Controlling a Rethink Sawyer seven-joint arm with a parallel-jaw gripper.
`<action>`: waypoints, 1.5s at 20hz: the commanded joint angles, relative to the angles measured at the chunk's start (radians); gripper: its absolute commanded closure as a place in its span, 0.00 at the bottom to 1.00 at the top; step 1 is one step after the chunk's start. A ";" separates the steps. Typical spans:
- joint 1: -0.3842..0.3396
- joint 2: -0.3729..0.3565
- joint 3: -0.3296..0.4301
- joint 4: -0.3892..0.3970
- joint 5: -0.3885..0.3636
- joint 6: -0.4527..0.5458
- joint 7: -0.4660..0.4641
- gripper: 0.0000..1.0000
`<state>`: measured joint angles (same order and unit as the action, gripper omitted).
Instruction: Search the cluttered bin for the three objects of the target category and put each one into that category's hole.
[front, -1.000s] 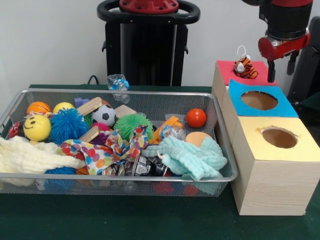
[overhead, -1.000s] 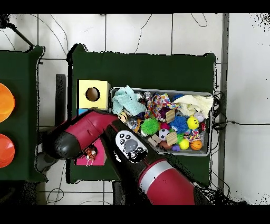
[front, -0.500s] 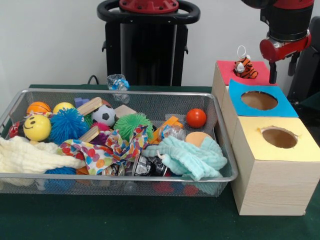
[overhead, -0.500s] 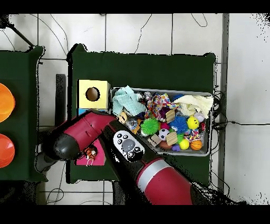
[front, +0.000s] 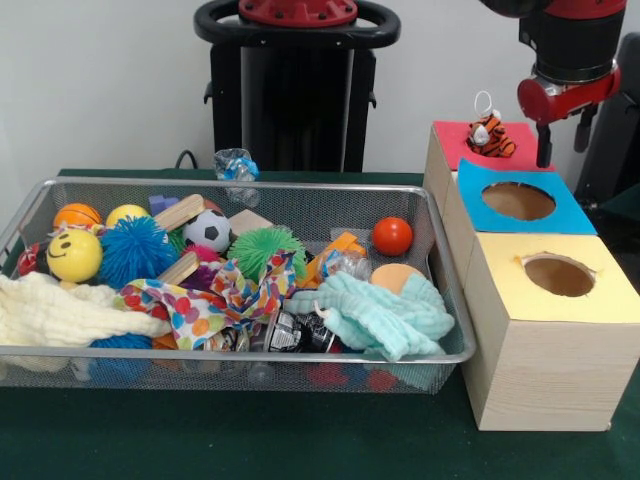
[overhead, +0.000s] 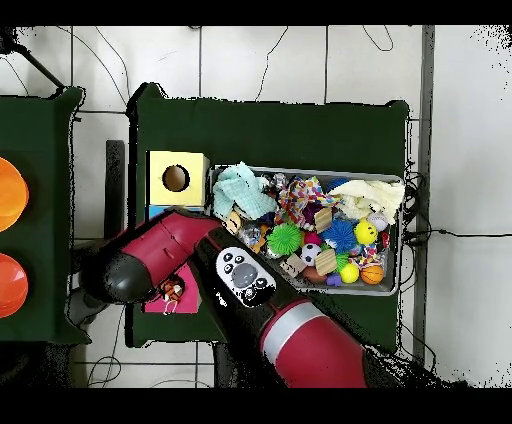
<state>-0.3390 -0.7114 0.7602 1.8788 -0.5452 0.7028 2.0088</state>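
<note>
Hovering with gripper (front: 560, 140) fingers apart and empty beside tiger toy (front: 490, 135) lying on red box (front: 455, 140), not visibly dropped in; bin (front: 440, 352) brimming.

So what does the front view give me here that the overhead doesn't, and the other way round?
Only the front view shows the blue box top with its hole, the red ball by the bin's far wall, and the gripper hanging beside the tiger toy. Only the overhead view shows the arm's red forearm lying across the blue box, plus two orange shapes on a second table. Both show the mesh bin, the mint cloth, the yellow box and the tiger on the red box.
</note>
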 joint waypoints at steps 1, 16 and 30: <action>-0.043 0.016 0.012 0.015 -0.035 -0.025 -0.111 0.00; -0.047 0.010 0.013 0.028 -0.040 -0.039 -0.100 0.00; -0.090 -0.058 0.035 0.131 -0.019 -0.066 -0.074 0.00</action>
<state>-0.3711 -0.7237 0.7682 1.9145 -0.5488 0.7003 2.0088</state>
